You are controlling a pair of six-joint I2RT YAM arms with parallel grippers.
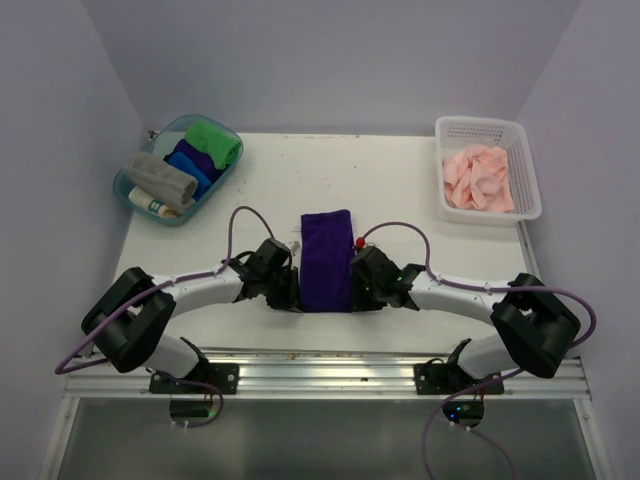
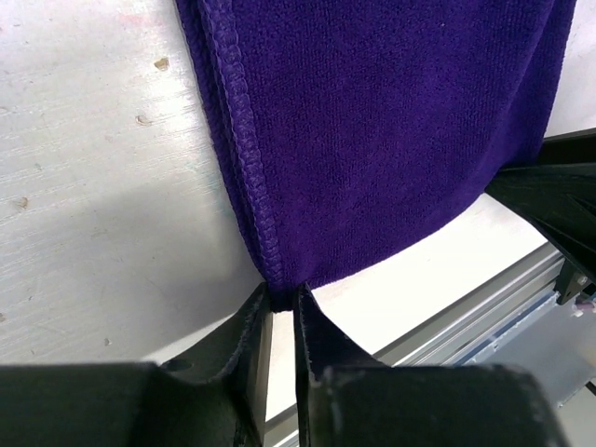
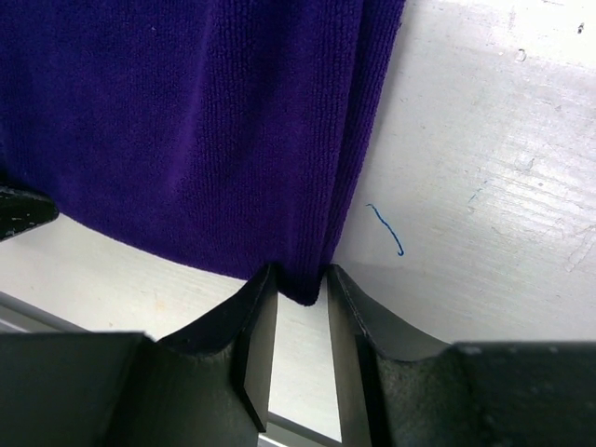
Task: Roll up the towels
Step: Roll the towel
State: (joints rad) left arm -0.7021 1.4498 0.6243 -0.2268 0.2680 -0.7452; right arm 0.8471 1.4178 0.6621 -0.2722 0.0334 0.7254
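Purple towel (image 1: 326, 262) flat on worktop (image 1: 400, 200), long axis near-far. Our left hand (image 2: 284, 307) clenched on near-left corner; right hand (image 3: 300, 296) around near-right corner, grip we cannot tell.

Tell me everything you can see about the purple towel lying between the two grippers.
The purple towel is dark violet terry cloth with a stitched hem along its left edge. It lies flat on the white table as a long, apparently folded rectangle running away from the arms, near the front edge. Its near left corner is pinched in the left gripper, its near right corner in the right gripper. Nothing else touches it.
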